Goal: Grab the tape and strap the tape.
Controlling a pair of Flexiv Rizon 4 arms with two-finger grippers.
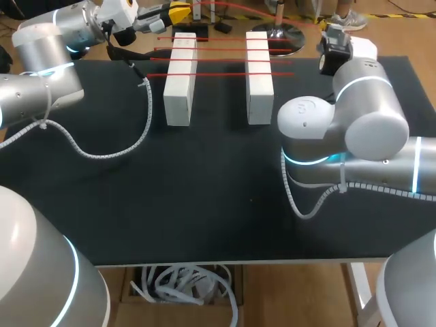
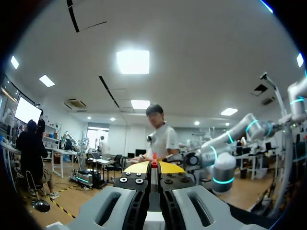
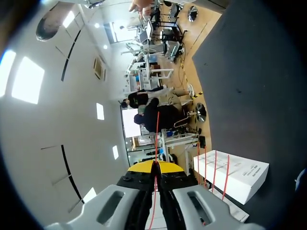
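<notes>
- One black table (image 1: 204, 204), bearing everything below.
- Two silver arms: left arm (image 1: 41, 68) entering over the far left corner, right arm (image 1: 354, 129) folded over the right side and hiding part of the table there.
- Two white blocks, long and narrow, lying side by side and apart in the far middle of the table: one nearer the left arm (image 1: 180, 82), one nearer the right arm (image 1: 259, 78).
- One coiled cable (image 1: 116, 151) hanging from the left arm, looping across the table surface up to the near end of the left-hand block.
- Two claws with yellow tips:
  - left claw (image 2: 154, 167), held past the far edge beyond the left-hand block, tips pressed together on a short red end of tape.
  - right claw (image 3: 154, 167), tips closed tight with a thin red tape strand (image 3: 156, 139) pinched between them and running out ahead; yellow tip showing in the head view just beyond the wrist housing.
- Four red tape strips (image 1: 218, 60), laid crosswise over both blocks, roughly parallel, bridging the gap between them.
- One tape strand, off the table, stretched in the air past the far edge between the two claws.
</notes>
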